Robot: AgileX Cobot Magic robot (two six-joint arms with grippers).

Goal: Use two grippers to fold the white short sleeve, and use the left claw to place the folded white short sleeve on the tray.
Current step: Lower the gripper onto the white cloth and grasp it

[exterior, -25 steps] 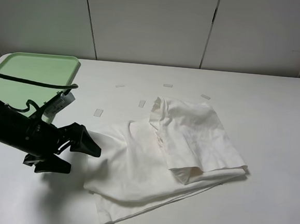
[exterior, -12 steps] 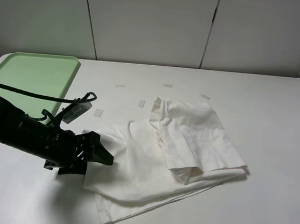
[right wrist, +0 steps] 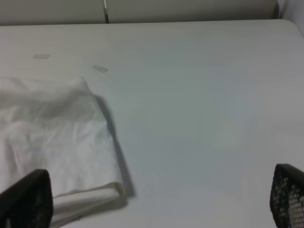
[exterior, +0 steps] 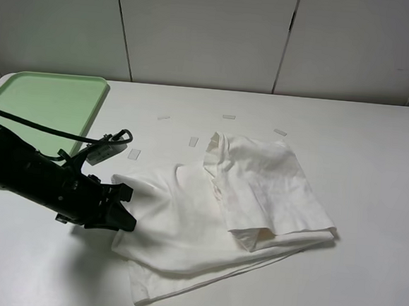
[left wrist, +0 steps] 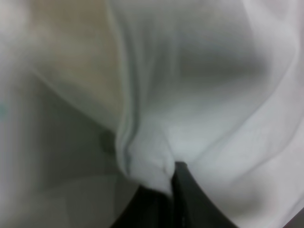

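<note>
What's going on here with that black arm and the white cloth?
A two-armed robot is folding a white T-shirt that lies partly folded on the table. The left arm's fingers are shut on a pinch of fabric at the shirt's left edge. The right arm's fingers stand open over bare table beside the shirt, touching nothing. The green tray, where the shirt should end up, sits at the table's far left corner.

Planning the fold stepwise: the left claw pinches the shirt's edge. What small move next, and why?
Probably lift the left claw slightly and draw the pinched edge rightward over the white short sleeve. Its jaws are shut on cloth, and that near side lies unfolded.
</note>
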